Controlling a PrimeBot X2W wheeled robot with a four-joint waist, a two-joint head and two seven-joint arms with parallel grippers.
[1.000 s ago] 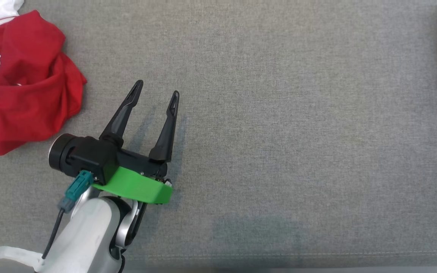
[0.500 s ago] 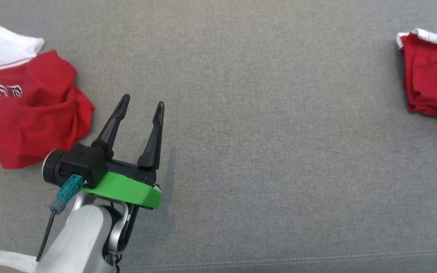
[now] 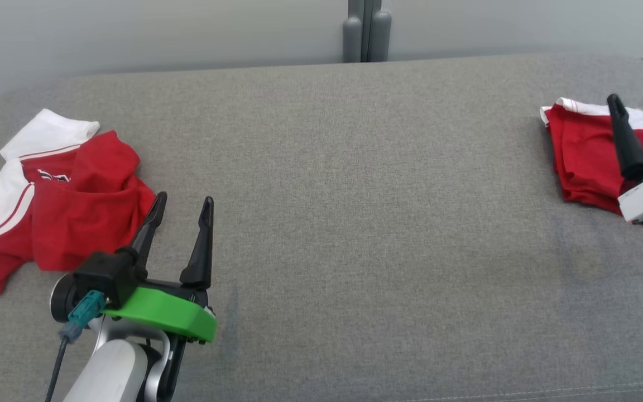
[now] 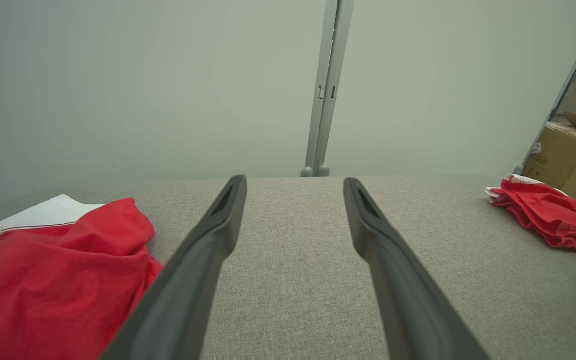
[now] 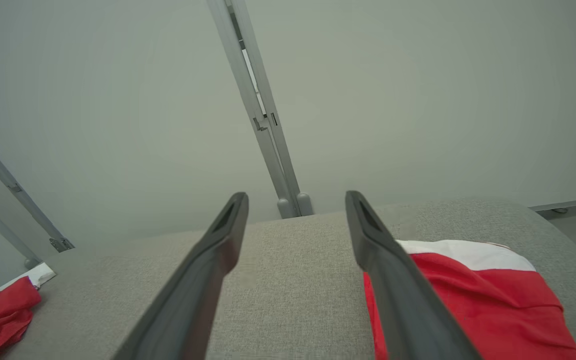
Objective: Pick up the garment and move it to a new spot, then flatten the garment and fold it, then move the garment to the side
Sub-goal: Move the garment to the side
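A crumpled red and white garment point(image 3: 59, 206) lies at the left end of the grey cushioned surface point(image 3: 355, 195); it also fills the lower left of the left wrist view point(image 4: 53, 270). My left gripper point(image 3: 182, 204) hovers open just right of it, fingers empty. A folded red and white garment point(image 3: 584, 151) lies at the far right, seen in the right wrist view point(image 5: 468, 295) too. My right gripper point(image 3: 634, 103) stands open above that folded piece, holding nothing.
A pale wall with a grey vertical post point(image 3: 366, 30) runs behind the surface. A cardboard box point(image 4: 568, 165) stands beyond the right end. The surface's front seam point(image 3: 466, 385) runs along the bottom.
The head camera has tilted up, so the wall, more of both garments and the right gripper came into view. The left gripper stays open beside the crumpled garment.
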